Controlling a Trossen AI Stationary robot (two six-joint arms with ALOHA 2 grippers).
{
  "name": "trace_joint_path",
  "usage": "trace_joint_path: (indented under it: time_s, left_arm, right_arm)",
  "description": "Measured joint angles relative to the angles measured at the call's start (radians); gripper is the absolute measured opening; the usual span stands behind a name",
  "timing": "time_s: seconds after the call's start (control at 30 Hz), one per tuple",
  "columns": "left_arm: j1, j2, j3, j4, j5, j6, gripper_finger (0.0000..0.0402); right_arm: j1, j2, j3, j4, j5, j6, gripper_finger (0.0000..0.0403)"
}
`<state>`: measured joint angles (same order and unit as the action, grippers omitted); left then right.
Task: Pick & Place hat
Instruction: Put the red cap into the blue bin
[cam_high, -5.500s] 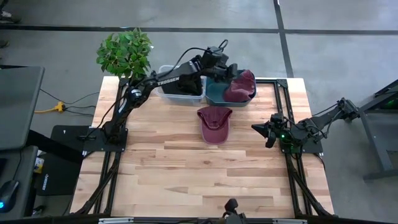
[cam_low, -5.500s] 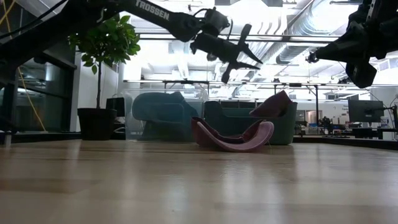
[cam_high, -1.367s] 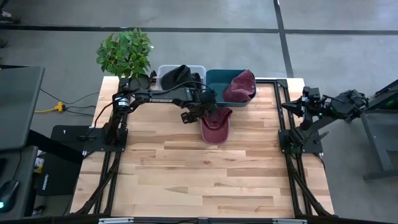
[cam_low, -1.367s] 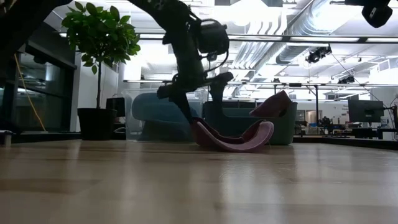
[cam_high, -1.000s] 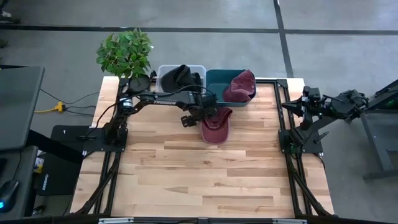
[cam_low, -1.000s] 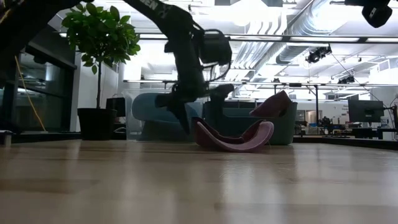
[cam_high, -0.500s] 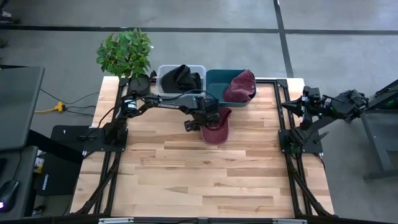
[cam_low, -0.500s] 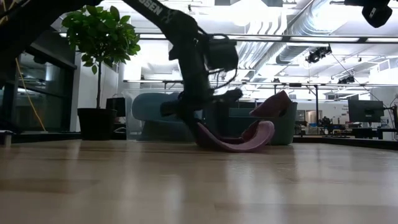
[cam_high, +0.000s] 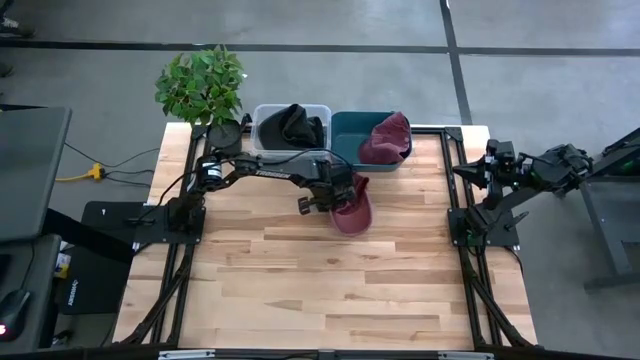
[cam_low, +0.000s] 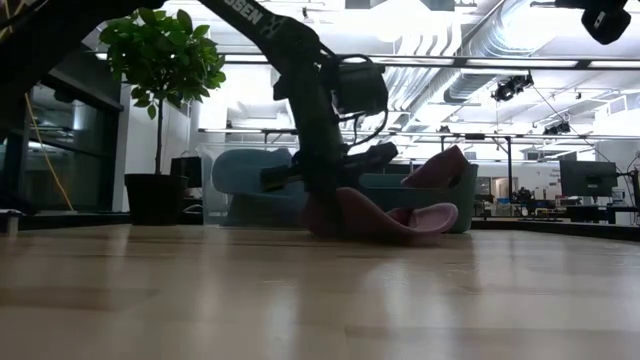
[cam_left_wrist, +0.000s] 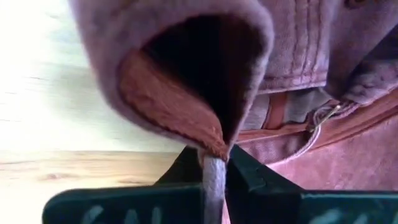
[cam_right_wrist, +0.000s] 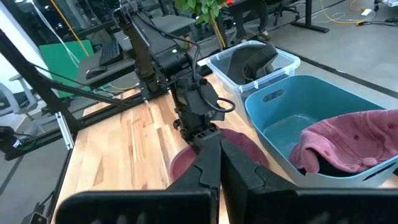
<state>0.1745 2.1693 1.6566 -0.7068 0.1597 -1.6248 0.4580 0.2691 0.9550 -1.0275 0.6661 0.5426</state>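
Maroon fabric is shifting now: the hat (cam_high: 351, 209) is sliding and bunching on the wooden table (cam_high: 300, 280), dragged a little from where it was lying flat half a second ago. That suggests the grab is taking hold. The left gripper (cam_high: 335, 195) is clamping the hat's edge, fingers (cam_left_wrist: 249, 177) pinching a fold between them. The hat is lying just in front of the teal bin (cam_high: 350, 135), beside the clear bin (cam_high: 262, 125). The right gripper (cam_high: 470, 172) is waiting, pressed closed, well off to the side.
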Motion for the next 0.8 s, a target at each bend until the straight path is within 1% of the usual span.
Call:
trace_joint_path:
  time_s: [0.1,0.2,0.33,0.43,0.53,0.6,0.8]
  left_arm:
    - [-0.003,0.000,0.000,0.009,0.025,0.023,0.0013]
    - [-0.013,0.000,0.001,0.011,0.024,0.028,0.0006]
    - [-0.030,0.002,0.046,-0.019,0.011,0.061,0.0004]
    - [-0.048,0.004,0.117,-0.055,0.010,0.105,0.0003]
    - [-0.067,0.004,0.215,-0.138,0.007,0.159,0.0002]
    - [-0.079,0.004,0.285,-0.209,-0.020,0.197,0.0002]
    - [-0.110,0.003,0.495,-0.403,-0.155,0.332,0.0001]
  right_arm:
    - [0.000,0.000,0.000,0.000,-0.019,-0.001,0.0000]
    - [0.000,0.000,0.000,0.000,-0.039,-0.001,0.0000]
    - [0.000,0.000,0.000,0.000,-0.056,0.002,0.0000]
    - [0.000,0.000,0.000,0.001,-0.069,0.002,0.0000]
    - [0.000,0.000,0.000,0.002,-0.079,0.003,0.0000]
    - [0.000,0.000,0.000,0.002,-0.087,0.002,0.0000]
    - [0.000,0.000,0.000,0.002,-0.125,-0.025,0.0000]
